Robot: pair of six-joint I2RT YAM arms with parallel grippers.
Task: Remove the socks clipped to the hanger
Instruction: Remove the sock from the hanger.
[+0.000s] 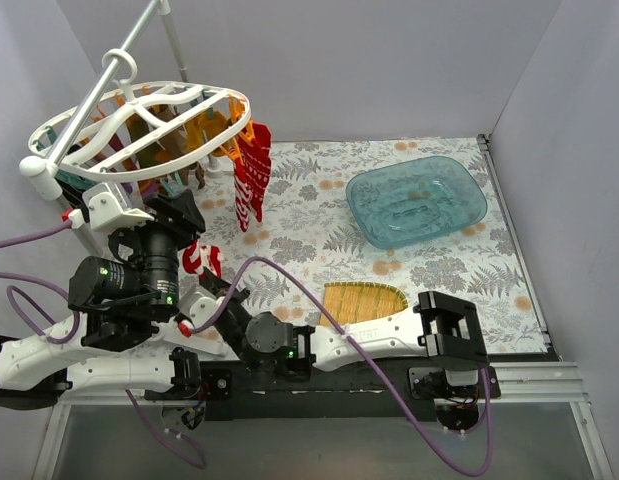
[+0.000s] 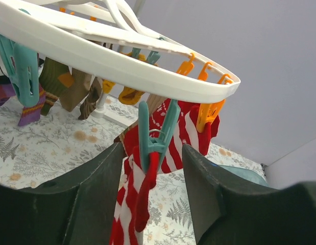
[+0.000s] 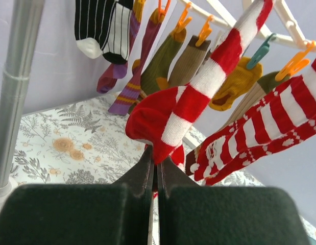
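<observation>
The white hanger [image 1: 139, 110] hangs from a grey pole [image 3: 17, 76] at the far left of the floral worktop [image 1: 319, 210], with the socks [image 3: 147, 51] dangling from orange and teal clips under its rim. The left end effector [image 2: 152, 153] is about half open, its two fingers standing either side of a teal clip [image 2: 156, 133] that pinches a red-and-white striped sock [image 2: 132, 199]. The right end effector [image 3: 156, 162] is pinched closed on the toe of a red-and-white banded sock [image 3: 198, 92], which slants up toward the frame.
</observation>
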